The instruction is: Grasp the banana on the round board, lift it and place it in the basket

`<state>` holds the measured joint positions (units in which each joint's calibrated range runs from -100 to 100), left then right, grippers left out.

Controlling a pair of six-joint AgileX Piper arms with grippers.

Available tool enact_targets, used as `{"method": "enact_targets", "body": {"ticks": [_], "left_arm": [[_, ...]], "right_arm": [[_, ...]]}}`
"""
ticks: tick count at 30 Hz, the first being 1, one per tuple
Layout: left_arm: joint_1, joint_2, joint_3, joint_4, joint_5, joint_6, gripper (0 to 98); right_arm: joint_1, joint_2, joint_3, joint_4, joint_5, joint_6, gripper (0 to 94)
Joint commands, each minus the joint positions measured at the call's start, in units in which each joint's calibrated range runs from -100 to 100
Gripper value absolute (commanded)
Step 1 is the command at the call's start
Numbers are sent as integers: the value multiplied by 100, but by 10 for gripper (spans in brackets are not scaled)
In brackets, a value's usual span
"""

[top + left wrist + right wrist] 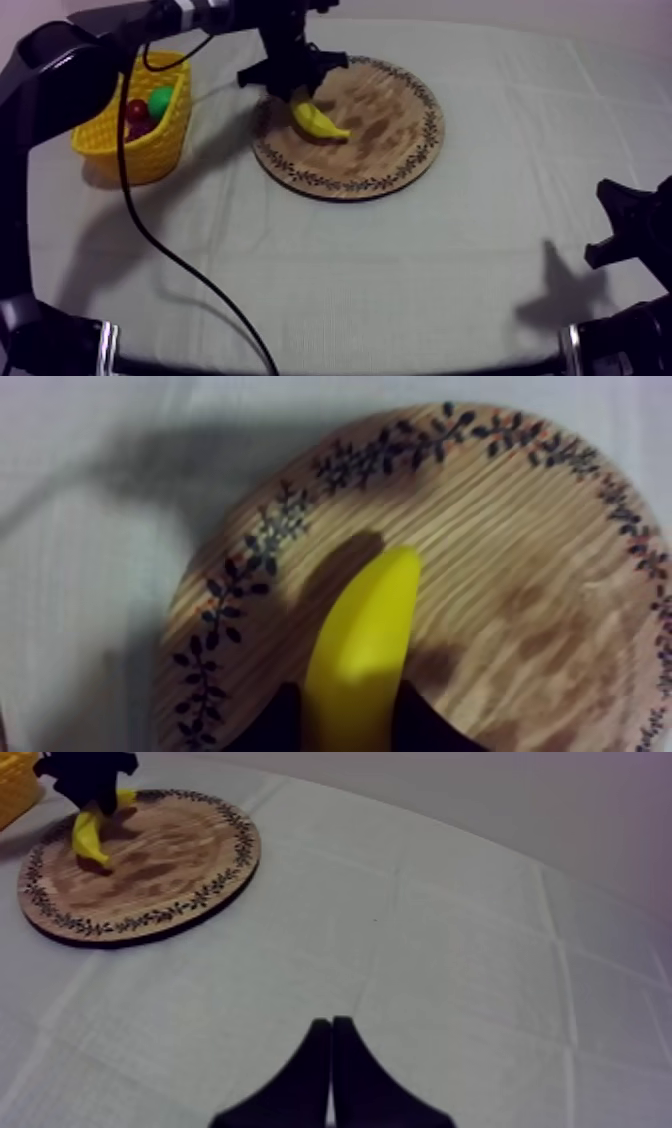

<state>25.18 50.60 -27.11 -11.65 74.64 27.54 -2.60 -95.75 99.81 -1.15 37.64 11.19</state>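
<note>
A yellow banana (320,120) lies at the left part of the round wooden board (385,130) with the patterned rim. My left gripper (298,92) has come in from the upper left and stands over the banana's near end. In the left wrist view its two black fingers (275,724) press against both sides of the banana (365,631), shut on it. The banana's far tip points down at the board (520,576); I cannot tell whether it touches. My right gripper (331,1027) is shut on nothing, low at the table's right side (622,225).
The yellow basket (150,140) stands left of the board and holds a small red fruit (135,110) and a green fruit (161,98). From the right wrist view the left gripper (88,774) holds the banana (88,837) over the board (150,872).
</note>
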Motion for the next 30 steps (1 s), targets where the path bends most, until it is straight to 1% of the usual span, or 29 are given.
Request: {"method": "enact_targets", "body": {"ticks": [1,12,15,20,23,30], "left_arm": [[-14,-208,32,2,10,-31,321],[-270,-1854,708,168,57,-353,306],[-373,-2380,1071,218,216,-469,304],[-577,-3219,1782,248,494,-654,296],[-724,-3700,2188,220,582,-756,297],[-1153,-4608,2774,72,612,-1040,293]], "right_arm": [[0,0,-3,0,2,2,3],[0,0,-3,0,2,2,3],[0,0,-3,0,2,2,3],[0,0,-3,0,2,2,3],[0,0,-3,0,2,2,3],[0,0,-3,0,2,2,3]]}}
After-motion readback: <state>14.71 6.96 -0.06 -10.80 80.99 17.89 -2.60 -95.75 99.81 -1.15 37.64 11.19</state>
